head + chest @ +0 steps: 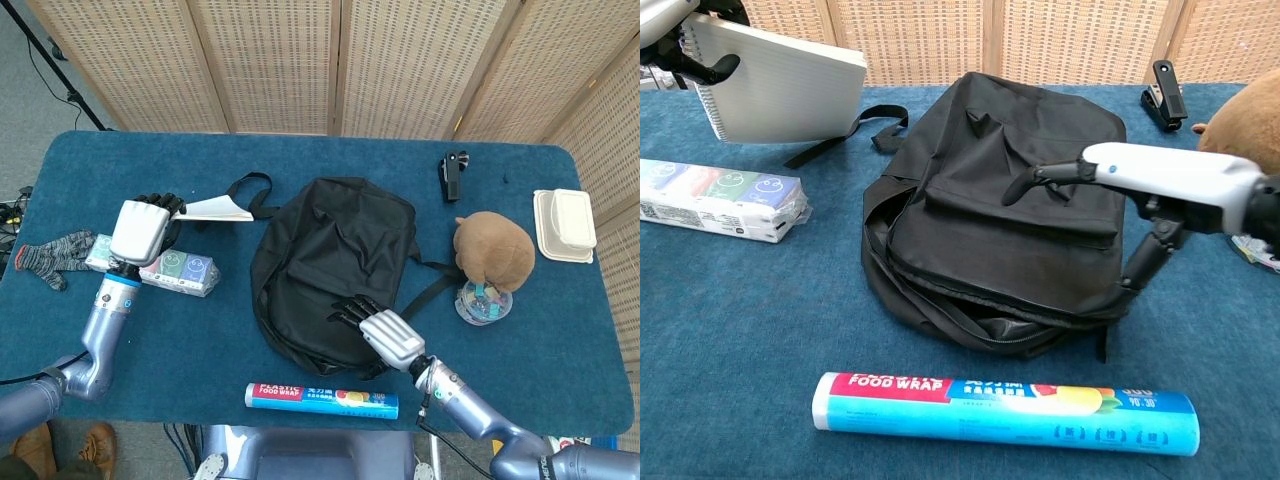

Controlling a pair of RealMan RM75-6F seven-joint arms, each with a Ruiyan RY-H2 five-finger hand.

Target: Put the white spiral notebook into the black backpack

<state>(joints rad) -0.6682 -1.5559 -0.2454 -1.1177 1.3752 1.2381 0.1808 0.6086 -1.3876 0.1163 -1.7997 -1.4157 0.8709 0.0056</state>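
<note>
The white spiral notebook is lifted off the table at the left, tilted, and my left hand grips it by its spiral edge. The black backpack lies flat in the middle of the blue table, its zipped mouth partly agape toward the near edge. My right hand hovers over the backpack's near right part, fingers spread and holding nothing.
A tissue pack lies below the notebook, a grey glove further left. A food wrap roll lies near the front edge. A brown plush, a jar, a white box and a black clip occupy the right.
</note>
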